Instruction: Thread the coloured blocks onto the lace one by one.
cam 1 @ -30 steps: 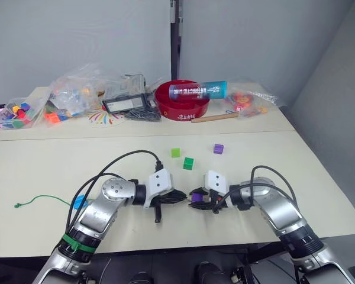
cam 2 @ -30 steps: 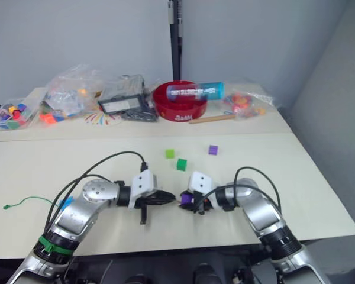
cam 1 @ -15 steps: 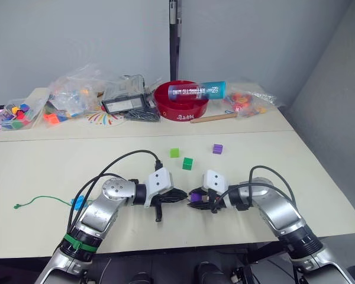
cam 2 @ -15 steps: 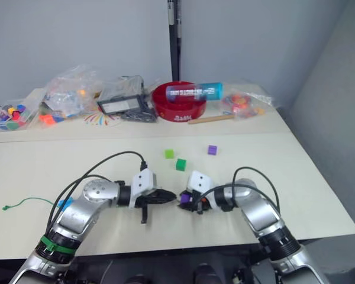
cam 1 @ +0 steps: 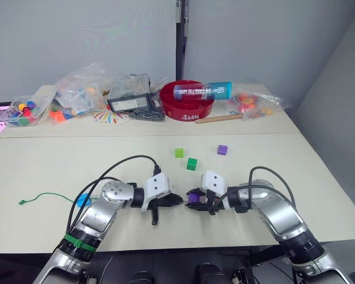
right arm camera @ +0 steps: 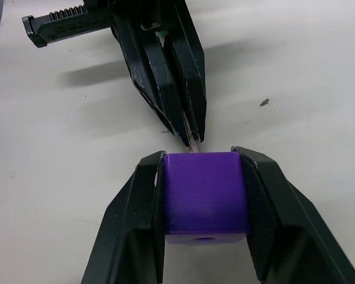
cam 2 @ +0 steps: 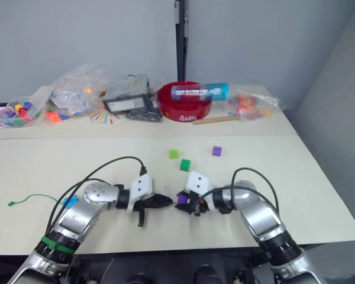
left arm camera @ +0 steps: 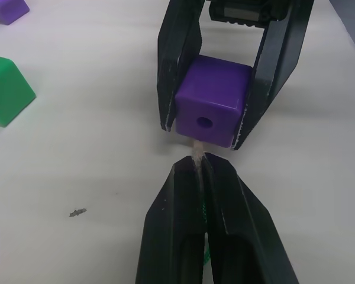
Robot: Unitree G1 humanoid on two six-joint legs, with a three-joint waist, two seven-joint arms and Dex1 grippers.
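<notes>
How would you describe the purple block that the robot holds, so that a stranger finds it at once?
Start at the pale table and go to its near edge, where the two black tools meet. The purple block sits clamped in the right tool, facing the lace tip. The other purple block lies free, farther back.
</notes>
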